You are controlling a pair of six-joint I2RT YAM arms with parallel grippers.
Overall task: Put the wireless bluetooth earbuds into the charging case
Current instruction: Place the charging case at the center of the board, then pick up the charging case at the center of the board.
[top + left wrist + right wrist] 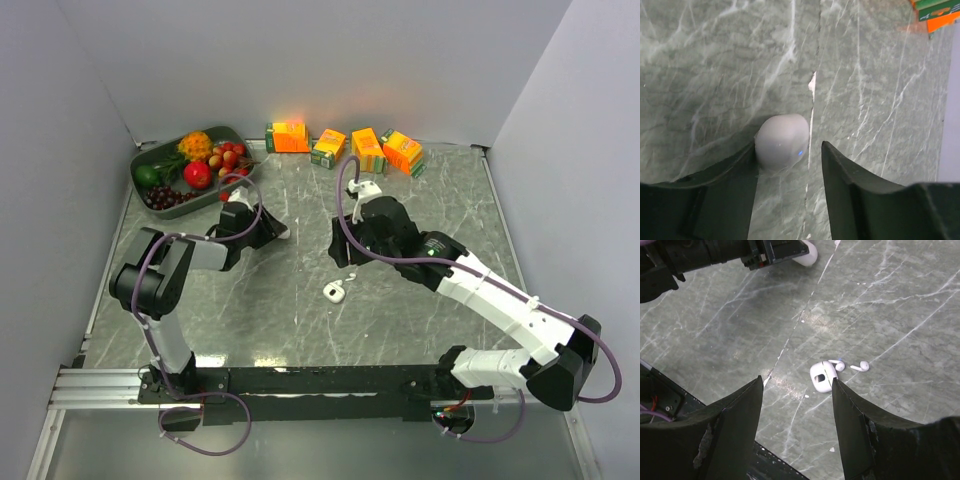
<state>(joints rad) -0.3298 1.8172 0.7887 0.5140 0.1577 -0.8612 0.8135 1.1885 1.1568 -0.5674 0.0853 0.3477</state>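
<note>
From above, the charging case (pixel 333 292) has the right gripper (pixel 347 257) just beyond it and the left gripper (pixel 270 229) well to its left. The left wrist view alone shows that gripper's jaws apart around a white rounded object (pixel 782 141), which touches one finger. The right wrist view resolves both earbuds (pixel 860 366) lying loose beside the case, with the right jaws spread above, likely lining up a pick.

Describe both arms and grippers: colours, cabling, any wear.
Left arm: black joints, grey link covers. Right arm: black joints, white link covers. A purple cable loops along each. The left gripper and right gripper have broad matte-black fingers tapering to blunt tips; the right's carry pale scuffs.
</note>
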